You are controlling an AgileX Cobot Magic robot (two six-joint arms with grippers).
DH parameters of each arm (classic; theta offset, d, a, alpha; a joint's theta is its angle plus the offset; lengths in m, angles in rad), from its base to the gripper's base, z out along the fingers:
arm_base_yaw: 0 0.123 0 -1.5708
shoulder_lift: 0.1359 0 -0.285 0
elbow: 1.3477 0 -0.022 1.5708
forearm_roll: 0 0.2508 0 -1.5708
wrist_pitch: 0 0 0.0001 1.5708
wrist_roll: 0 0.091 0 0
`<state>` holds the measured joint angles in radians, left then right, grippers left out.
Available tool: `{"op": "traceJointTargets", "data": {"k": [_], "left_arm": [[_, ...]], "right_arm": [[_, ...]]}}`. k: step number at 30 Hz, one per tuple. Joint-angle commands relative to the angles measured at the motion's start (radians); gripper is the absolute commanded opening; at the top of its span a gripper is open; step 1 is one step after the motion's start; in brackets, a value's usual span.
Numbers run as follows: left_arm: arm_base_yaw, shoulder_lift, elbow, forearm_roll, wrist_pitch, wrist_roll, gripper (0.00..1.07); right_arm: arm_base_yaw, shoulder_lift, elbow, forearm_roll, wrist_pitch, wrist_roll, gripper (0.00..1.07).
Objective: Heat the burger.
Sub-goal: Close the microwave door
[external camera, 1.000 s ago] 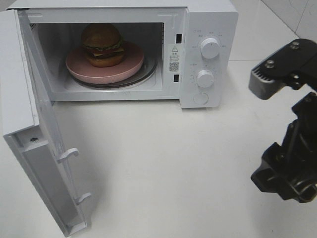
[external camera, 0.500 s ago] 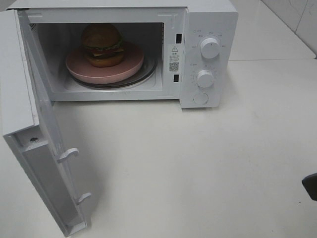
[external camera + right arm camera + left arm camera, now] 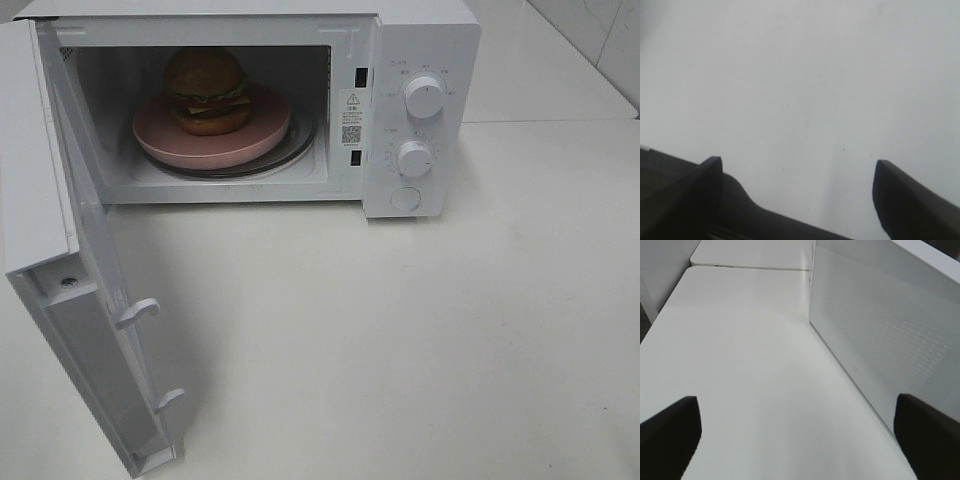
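The burger (image 3: 207, 88), with a brown domed bun and dark, green and yellow layers, sits on a pink plate (image 3: 255, 138) inside the open white microwave (image 3: 420, 40). The microwave door (image 3: 55, 250) is swung wide to the left. Neither gripper appears in the exterior high view. In the left wrist view my left gripper (image 3: 795, 440) is open, its dark fingertips (image 3: 670, 430) far apart over the white table beside the door's perforated panel (image 3: 890, 330). My right gripper (image 3: 795, 167) is open above bare table, holding nothing.
The microwave front carries two round knobs (image 3: 424, 97) (image 3: 413, 158) and a round button (image 3: 405, 198). Two latch hooks (image 3: 138, 312) stick out from the door's inner edge. The white tabletop (image 3: 400, 330) stretches in front of the microwave.
The right arm, large at the right edge a second ago, has withdrawn toward the lower right and out of the exterior high view. The burger, plate and door have not moved.
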<state>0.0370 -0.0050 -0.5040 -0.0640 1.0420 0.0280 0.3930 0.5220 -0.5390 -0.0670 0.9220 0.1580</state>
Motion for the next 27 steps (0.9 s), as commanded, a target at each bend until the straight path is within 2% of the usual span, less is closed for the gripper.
{"op": "traceJointTargets", "data": {"k": [1, 10, 13, 27], "left_arm": [[0.002, -0.021, 0.001, -0.001, -0.004, 0.000, 1.00], [0.002, -0.021, 0.001, -0.001, -0.004, 0.000, 1.00], [0.002, -0.021, 0.001, -0.001, -0.004, 0.000, 1.00], [0.002, -0.021, 0.001, -0.001, -0.004, 0.000, 1.00]], "right_arm": [[-0.084, -0.086, 0.006, 0.009, -0.002, 0.004, 0.76], [-0.213, -0.257, 0.034, 0.020, 0.083, -0.002, 0.76], [-0.269, -0.360, 0.033, 0.024, 0.083, -0.008, 0.76], [-0.292, -0.554, 0.034, 0.023, 0.082, -0.008, 0.76]]}}
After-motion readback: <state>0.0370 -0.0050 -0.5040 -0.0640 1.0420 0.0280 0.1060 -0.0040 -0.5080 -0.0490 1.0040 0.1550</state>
